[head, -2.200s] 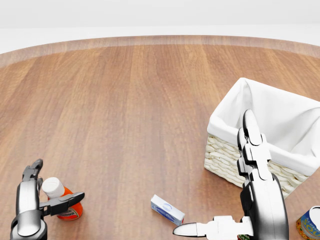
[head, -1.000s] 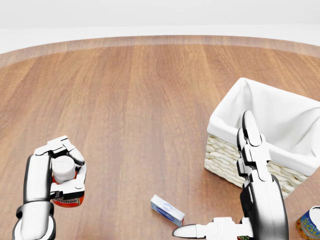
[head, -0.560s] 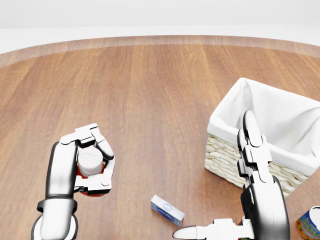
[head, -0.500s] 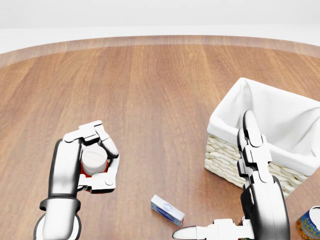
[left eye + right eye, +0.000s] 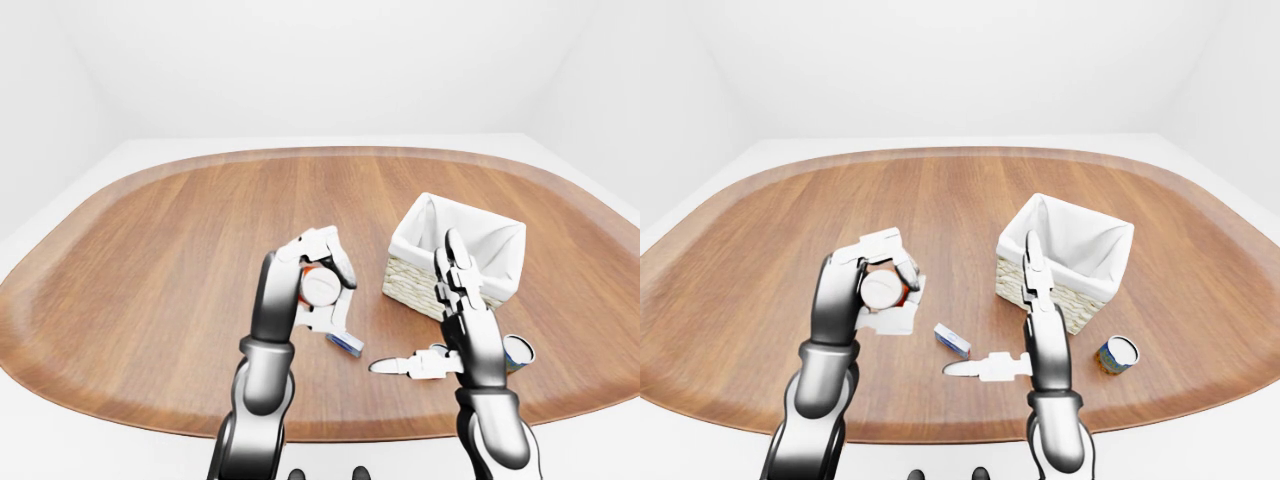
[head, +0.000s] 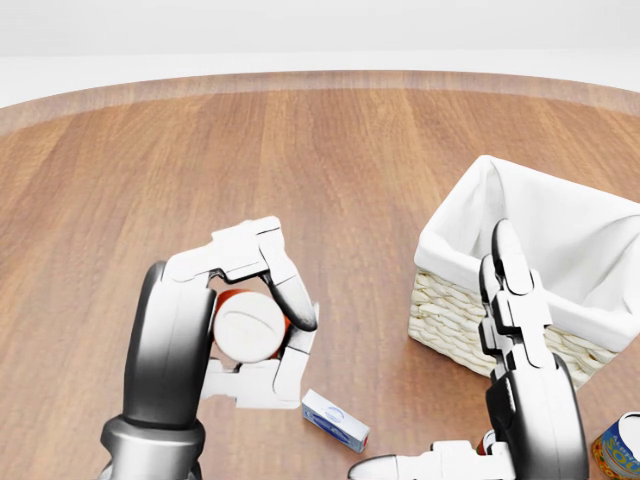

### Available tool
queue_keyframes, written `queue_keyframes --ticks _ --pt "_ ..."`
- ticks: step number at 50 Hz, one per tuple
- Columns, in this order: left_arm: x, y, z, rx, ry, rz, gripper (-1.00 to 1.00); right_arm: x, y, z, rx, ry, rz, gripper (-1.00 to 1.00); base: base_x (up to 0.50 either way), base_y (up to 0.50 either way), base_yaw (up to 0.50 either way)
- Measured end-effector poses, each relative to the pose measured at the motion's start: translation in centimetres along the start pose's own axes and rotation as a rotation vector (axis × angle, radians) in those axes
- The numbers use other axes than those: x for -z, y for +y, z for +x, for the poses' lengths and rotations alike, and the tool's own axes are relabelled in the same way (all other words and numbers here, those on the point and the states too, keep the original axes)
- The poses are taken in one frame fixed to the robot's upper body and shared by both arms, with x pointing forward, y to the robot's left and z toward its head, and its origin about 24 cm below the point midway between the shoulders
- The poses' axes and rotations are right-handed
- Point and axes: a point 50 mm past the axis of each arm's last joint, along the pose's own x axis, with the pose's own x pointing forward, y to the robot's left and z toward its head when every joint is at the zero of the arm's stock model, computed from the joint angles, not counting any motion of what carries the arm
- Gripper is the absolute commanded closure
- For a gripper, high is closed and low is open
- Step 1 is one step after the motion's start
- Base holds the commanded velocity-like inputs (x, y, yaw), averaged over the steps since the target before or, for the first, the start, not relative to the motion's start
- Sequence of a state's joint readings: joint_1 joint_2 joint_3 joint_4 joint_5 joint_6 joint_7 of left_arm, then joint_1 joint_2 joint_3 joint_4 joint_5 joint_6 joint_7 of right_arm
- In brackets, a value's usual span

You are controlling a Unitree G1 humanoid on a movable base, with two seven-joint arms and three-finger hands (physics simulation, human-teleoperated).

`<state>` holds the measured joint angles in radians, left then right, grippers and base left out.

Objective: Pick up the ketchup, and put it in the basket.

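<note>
My left hand (image 6: 262, 322) is shut on the ketchup bottle (image 6: 246, 326), red with a white cap, and holds it lifted above the wooden table at the lower middle-left of the head view. The wicker basket (image 6: 455, 318) with a white cloth liner stands at the right, apart from the bottle. My right hand (image 6: 470, 420) is open and empty, fingers pointing up and thumb out to the left, just below the basket's near wall. The bottle also shows in the right-eye view (image 5: 883, 291).
A small blue and white box (image 6: 335, 420) lies on the table (image 6: 300, 170) between my hands. A can (image 5: 1116, 353) stands at the lower right, beside my right hand. The table's curved edge runs along the top.
My left hand closed round the ketchup bottle, lifted it off the table and carried it right, toward the basket. My right hand has barely moved.
</note>
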<state>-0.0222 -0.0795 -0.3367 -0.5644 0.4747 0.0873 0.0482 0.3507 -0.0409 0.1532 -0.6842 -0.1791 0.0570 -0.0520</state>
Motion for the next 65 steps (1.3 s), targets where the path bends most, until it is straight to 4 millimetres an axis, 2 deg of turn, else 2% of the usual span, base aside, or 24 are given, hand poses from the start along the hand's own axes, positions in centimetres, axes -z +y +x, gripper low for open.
queue_keyframes --ticks 16,31,46,65 --pt "-5.7 -1.6 -1.0 0.046 -0.220 -0.055 0.99 -0.2 -0.1 -0.1 0.002 -0.004 0.002 -1.00 0.00 0.00 0.00" --pt "-9.0 -3.1 -2.4 0.089 -0.341 -0.125 0.99 -0.3 -0.2 -0.2 0.003 -0.008 0.003 -1.00 0.00 0.00 0.00" --pt "-9.9 -4.3 -3.3 0.122 -0.361 -0.182 0.98 -0.5 -0.3 -0.3 0.007 -0.013 0.005 -1.00 0.00 0.00 0.00" --pt "-9.1 -5.3 -3.3 0.135 -0.304 -0.225 0.99 -0.6 -0.3 -0.3 0.008 -0.017 0.005 -1.00 0.00 0.00 0.00"
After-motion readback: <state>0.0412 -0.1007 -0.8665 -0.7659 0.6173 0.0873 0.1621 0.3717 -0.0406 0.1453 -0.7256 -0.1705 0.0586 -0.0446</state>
